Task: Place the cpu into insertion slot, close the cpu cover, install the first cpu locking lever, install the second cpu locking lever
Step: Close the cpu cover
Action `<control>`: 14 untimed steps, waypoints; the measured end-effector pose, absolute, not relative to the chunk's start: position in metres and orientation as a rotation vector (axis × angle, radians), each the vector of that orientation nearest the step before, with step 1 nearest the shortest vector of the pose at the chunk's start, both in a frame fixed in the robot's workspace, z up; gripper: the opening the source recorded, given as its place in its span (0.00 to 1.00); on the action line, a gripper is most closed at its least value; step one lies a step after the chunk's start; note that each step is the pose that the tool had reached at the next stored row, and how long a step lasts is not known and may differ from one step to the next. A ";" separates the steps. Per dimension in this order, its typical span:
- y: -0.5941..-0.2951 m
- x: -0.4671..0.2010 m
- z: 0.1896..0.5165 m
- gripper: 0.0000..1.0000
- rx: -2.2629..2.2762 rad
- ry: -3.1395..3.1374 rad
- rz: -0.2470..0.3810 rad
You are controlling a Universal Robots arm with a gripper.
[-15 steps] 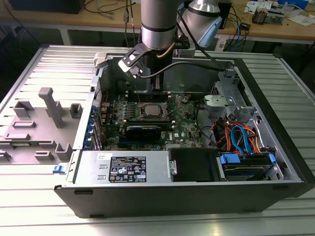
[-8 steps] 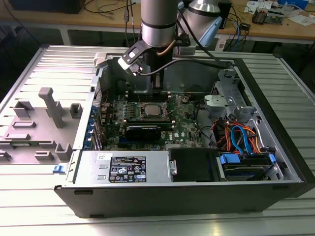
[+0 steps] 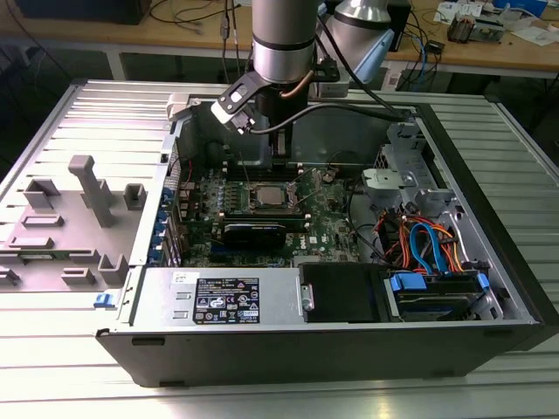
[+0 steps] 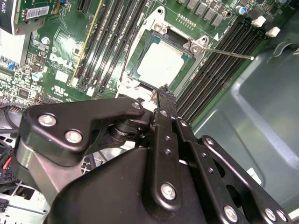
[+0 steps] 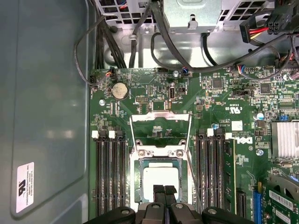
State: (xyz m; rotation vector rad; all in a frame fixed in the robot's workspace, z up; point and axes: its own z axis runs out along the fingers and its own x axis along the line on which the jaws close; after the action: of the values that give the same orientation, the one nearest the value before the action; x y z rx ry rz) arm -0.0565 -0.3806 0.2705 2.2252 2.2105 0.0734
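Cpu sitting in the insertion slot, gripper hanging just above it

In both wrist views the cpu is showing its silver-grey top inside the slot's metal rim, with black memory slots lying on either side. The jaws are pressing together and pinching nothing. In the second wrist view a thin metal lever is sticking out from one corner across the memory slots. The open computer case is resting on the counter.
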 end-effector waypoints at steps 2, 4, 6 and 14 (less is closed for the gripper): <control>-0.381 -0.055 0.270 0.11 2.225 2.211 0.073; -0.381 -0.055 0.270 0.11 2.225 2.210 0.073; -0.381 -0.055 0.270 0.11 2.225 2.211 0.073; -0.381 -0.053 0.270 0.11 2.224 2.211 0.073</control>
State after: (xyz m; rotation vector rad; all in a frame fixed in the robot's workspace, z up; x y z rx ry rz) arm -0.0531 -0.3806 0.2704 2.2245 2.2112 0.0734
